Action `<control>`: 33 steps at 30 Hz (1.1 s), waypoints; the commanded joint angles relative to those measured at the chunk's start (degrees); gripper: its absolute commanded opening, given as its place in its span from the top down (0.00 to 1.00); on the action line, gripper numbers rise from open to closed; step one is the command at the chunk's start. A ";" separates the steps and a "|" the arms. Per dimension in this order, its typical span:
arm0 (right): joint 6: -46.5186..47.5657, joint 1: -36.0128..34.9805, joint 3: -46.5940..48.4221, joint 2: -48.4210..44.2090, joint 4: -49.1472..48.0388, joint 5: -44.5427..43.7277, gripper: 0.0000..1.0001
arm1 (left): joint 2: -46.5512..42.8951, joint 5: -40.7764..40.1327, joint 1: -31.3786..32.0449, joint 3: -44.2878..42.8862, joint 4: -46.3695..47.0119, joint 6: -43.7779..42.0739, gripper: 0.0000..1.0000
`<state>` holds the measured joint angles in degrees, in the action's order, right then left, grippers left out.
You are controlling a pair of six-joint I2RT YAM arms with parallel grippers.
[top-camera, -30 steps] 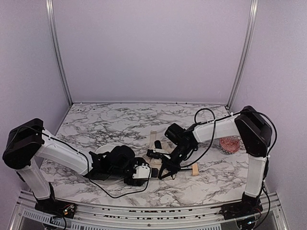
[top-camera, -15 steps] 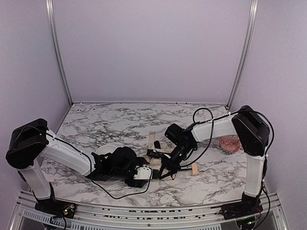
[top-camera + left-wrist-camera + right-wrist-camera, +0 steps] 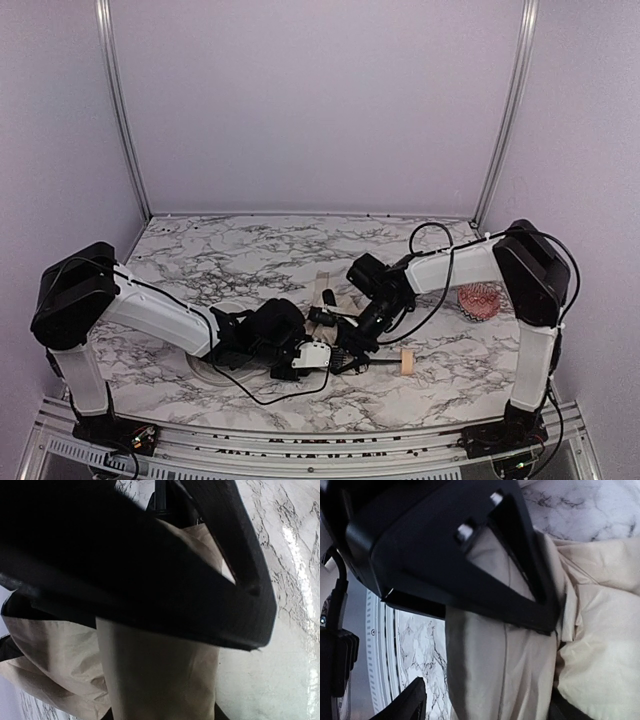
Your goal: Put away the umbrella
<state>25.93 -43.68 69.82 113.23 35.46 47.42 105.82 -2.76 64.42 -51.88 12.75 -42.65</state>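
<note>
The umbrella (image 3: 322, 288) lies folded in the middle of the marble table, cream fabric partly under both grippers, with its thin black shaft running right to the tan handle (image 3: 407, 359). My left gripper (image 3: 303, 356) comes in from the left and is shut on a roll of the cream fabric, which fills the left wrist view (image 3: 155, 675). My right gripper (image 3: 346, 354) comes in from the right, close beside the left one, and is opening around the cream fabric (image 3: 500, 670). Most of the canopy is hidden under the grippers in the top view.
A red-patterned bowl (image 3: 480, 298) stands at the right near the right arm's upright link. A white round dish (image 3: 212, 318) lies partly under the left forearm. Loose black cables trail near the front edge. Walls close the back and sides.
My left arm has reached slightly further right, its gripper still close beside the right gripper. The right gripper and the handle have shifted only slightly.
</note>
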 commanded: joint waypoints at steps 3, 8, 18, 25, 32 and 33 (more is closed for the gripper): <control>-3.42 2.87 -3.92 -8.14 -8.74 -9.67 0.26 | 4.02 6.69 -0.66 -1.70 -17.46 4.96 0.79; -3.35 2.95 -9.45 -19.24 -13.78 -16.37 0.25 | 5.38 11.89 -2.75 -4.28 -24.46 9.12 0.83; 2.95 -1.75 -25.82 -41.42 -26.60 -37.16 0.23 | 13.95 32.32 -11.11 -16.16 -42.32 17.63 0.83; 15.31 -15.11 -33.17 -43.46 -33.70 -45.40 0.20 | 18.25 37.12 -12.42 -20.32 -48.12 18.55 0.91; 20.75 -20.35 -28.14 -28.96 -35.82 -56.69 0.17 | 20.00 39.22 -13.62 -22.90 -51.33 19.30 0.90; 21.23 -20.46 -27.10 -26.77 -35.39 -58.15 0.17 | 20.17 39.22 -13.70 -23.12 -51.60 19.38 0.89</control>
<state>42.74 -62.81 38.09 79.81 2.17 -1.54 119.92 36.64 50.37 -77.84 -21.71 -26.30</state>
